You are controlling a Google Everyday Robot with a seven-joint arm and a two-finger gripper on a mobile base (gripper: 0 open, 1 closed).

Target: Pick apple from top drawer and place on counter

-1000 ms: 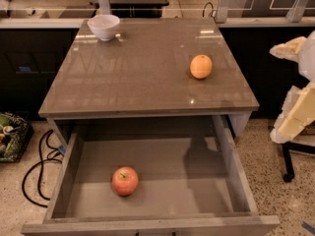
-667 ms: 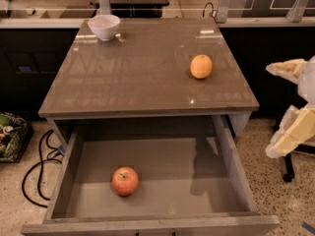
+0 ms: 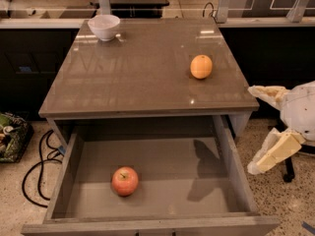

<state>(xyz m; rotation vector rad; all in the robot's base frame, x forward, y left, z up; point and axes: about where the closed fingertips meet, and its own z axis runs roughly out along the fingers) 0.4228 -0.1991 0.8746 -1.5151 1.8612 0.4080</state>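
Observation:
A small red apple [image 3: 125, 181] with yellowish patches lies on the floor of the open top drawer [image 3: 162, 173], left of its middle. The glossy grey-brown counter [image 3: 142, 73] stands above the drawer. My gripper [image 3: 263, 129] is at the far right, beside the drawer's right wall and level with the counter's front edge. Its two pale fingers [image 3: 269, 93] are spread wide apart and hold nothing. It is well to the right of the apple.
A plain orange fruit [image 3: 201, 66] sits on the counter's right side. A white bowl [image 3: 104, 27] stands at its back left corner. Black cables [image 3: 39, 166] and a bag [image 3: 10, 136] lie on the floor to the left.
My gripper has dropped lower and shifted slightly left toward the drawer's right side. The apple, orange and bowl have not moved.

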